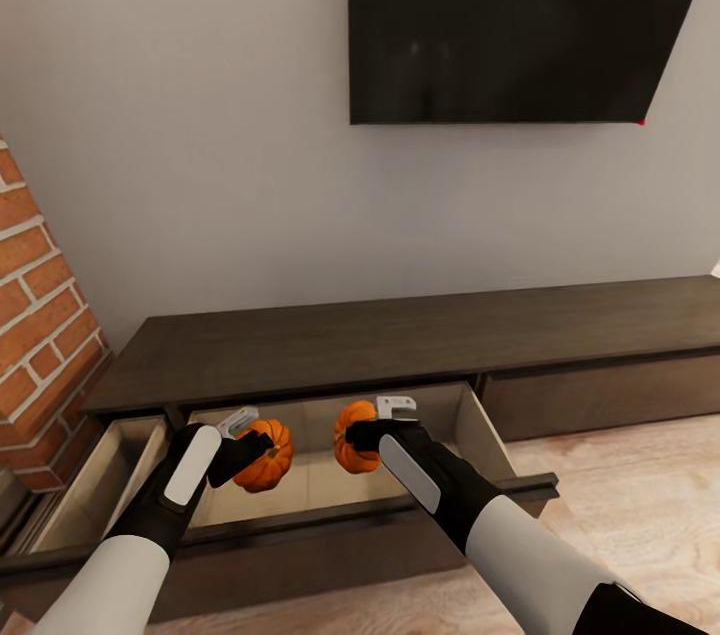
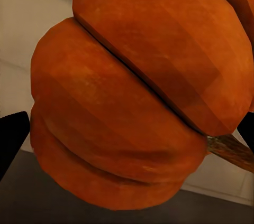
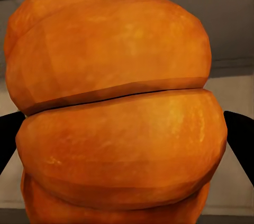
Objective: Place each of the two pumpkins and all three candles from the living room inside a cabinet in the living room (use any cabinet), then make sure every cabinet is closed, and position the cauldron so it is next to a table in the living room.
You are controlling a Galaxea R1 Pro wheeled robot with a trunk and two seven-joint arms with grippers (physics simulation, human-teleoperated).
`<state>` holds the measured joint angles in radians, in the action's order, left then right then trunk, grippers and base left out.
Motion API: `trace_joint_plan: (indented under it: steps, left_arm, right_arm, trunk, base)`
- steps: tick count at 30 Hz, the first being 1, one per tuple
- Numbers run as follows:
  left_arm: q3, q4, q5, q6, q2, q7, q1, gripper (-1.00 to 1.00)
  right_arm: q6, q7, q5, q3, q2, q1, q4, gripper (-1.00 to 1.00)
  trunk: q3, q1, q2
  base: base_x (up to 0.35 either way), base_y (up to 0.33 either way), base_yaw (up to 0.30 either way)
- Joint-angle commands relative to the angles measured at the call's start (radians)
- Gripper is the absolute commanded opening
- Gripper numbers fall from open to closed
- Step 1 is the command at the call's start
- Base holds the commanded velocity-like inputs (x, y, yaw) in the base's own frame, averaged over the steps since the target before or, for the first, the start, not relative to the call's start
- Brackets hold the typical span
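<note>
In the head view I hold two orange ribbed pumpkins over an open drawer of the long dark brown cabinet [image 1: 400, 340]. My left gripper [image 1: 252, 452] is shut on the left pumpkin [image 1: 268, 456], which looms large in the left wrist view as a pumpkin [image 2: 132, 97] with its brown stem [image 2: 233, 152] showing. My right gripper [image 1: 372, 435] is shut on the right pumpkin [image 1: 352, 437], seen close in the right wrist view as a pumpkin [image 3: 119, 108] between dark fingertips [image 3: 238, 139]. Both hang above the pale drawer floor [image 1: 320, 485]. The candles and cauldron are out of view.
A second open drawer [image 1: 95, 480] stands at the left beside a red brick wall [image 1: 40, 335]. A large black TV [image 1: 520, 15] hangs on the grey wall above the cabinet. Light wood floor [image 1: 640, 495] lies at the right.
</note>
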<state>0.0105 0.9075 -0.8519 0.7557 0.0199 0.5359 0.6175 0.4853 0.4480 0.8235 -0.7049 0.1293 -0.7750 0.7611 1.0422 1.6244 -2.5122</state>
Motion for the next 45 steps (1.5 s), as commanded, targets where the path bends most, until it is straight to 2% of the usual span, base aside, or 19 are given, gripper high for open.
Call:
trace_joint_plan:
  steps: [1, 6, 9, 16, 29, 35, 40, 45]
  left_arm:
    - [0.0, 0.002, -0.009, 0.002, 0.0, 0.01, 0.0, -1.0]
    - [-0.001, 0.002, -0.008, 0.002, -0.001, 0.012, 0.001, -1.0]
    - [-0.001, 0.002, -0.007, 0.002, 0.0, 0.012, 0.001, -1.0]
    - [-0.006, 0.001, -0.003, -0.003, 0.0, 0.015, 0.0, -1.0]
    - [-0.015, -0.016, 0.013, -0.013, -0.009, 0.015, 0.0, -1.0]
    - [-0.016, -0.016, 0.017, -0.015, -0.009, 0.014, 0.0, -1.0]
    - [-0.026, -0.016, 0.017, -0.069, -0.009, 0.014, 0.0, -1.0]
    - [-0.051, -0.016, 0.017, -0.093, -0.009, 0.015, -0.001, -1.0]
  right_arm:
    - [0.002, 0.012, 0.009, -0.004, 0.0, -0.001, 0.001, -1.0]
    - [0.008, 0.012, 0.012, -0.003, -0.001, -0.001, 0.0, -1.0]
    - [0.048, 0.013, 0.014, -0.002, -0.001, -0.001, 0.0, -1.0]
    - [0.065, 0.014, 0.016, -0.001, -0.001, -0.001, -0.002, -1.0]
    - [0.013, 0.011, 0.005, -0.003, 0.0, -0.001, -0.022, -1.0]
    - [-0.043, 0.011, 0.002, -0.005, 0.0, -0.001, -0.033, -1.0]
    - [-0.047, 0.011, 0.002, -0.007, 0.0, -0.001, -0.036, -1.0]
    - [-0.047, 0.011, 0.002, -0.007, 0.0, -0.001, -0.037, -1.0]
  trunk:
    - [0.001, 0.0, 0.0]
    - [0.001, 0.0, 0.0]
    - [0.001, 0.0, 0.0]
    - [0.028, 0.003, -0.002]
    - [0.078, 0.009, -0.005]
    - [0.102, 0.012, -0.007]
    - [0.121, 0.014, -0.008]
    - [0.121, 0.014, -0.008]
  base:
    - [0.063, 0.0, 0.0]
    - [0.022, 0.0, 0.0]
    - [0.001, 0.0, 0.0]
    - [0.0, 0.0, 0.0]
    - [0.0, 0.0, 0.0]
    - [0.0, 0.0, 0.0]
    - [0.0, 0.0, 0.0]
    - [0.0, 0.0, 0.0]
